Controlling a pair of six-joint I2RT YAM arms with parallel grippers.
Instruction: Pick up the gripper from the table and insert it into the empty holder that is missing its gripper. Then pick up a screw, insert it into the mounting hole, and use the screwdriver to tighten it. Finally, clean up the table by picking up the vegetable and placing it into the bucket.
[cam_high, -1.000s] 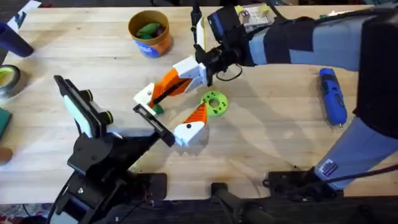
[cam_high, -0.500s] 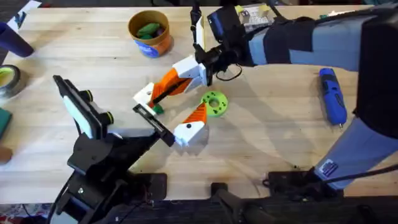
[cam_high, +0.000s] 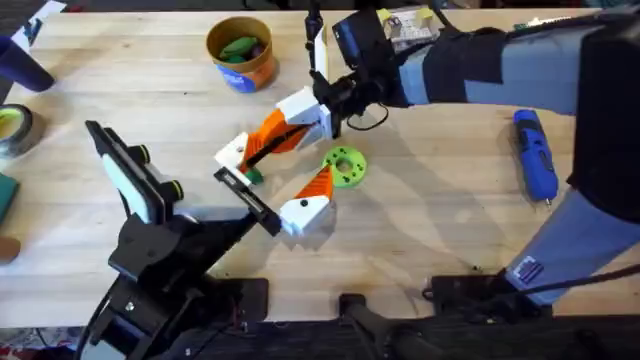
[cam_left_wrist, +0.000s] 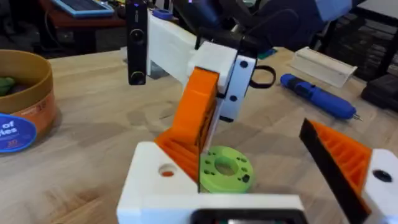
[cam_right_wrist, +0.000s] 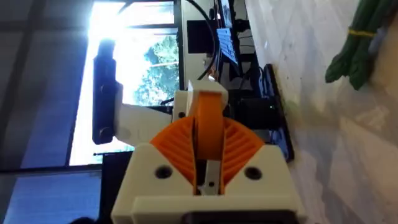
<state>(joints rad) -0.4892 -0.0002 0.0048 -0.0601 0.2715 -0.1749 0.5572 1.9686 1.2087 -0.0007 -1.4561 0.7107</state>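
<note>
1. Right gripper (cam_high: 322, 108) clamps the orange finger of the gripper (cam_high: 272, 133), whose white base is at the holder (cam_high: 232, 153).
2. Left gripper is wide open.
3. Beside the holder lies a green disc (cam_high: 345, 166).
4. Beyond the holder stands the bucket (cam_high: 241, 53); the screwdriver (cam_high: 535, 155) lies well apart.

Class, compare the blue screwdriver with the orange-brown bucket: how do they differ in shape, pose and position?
The screwdriver is long and pen-shaped; the bucket is a short round cup. The screwdriver lies flat; the bucket stands upright with something green inside. The screwdriver is at the table's right side, the bucket at its far edge. Both sit untouched.
</note>
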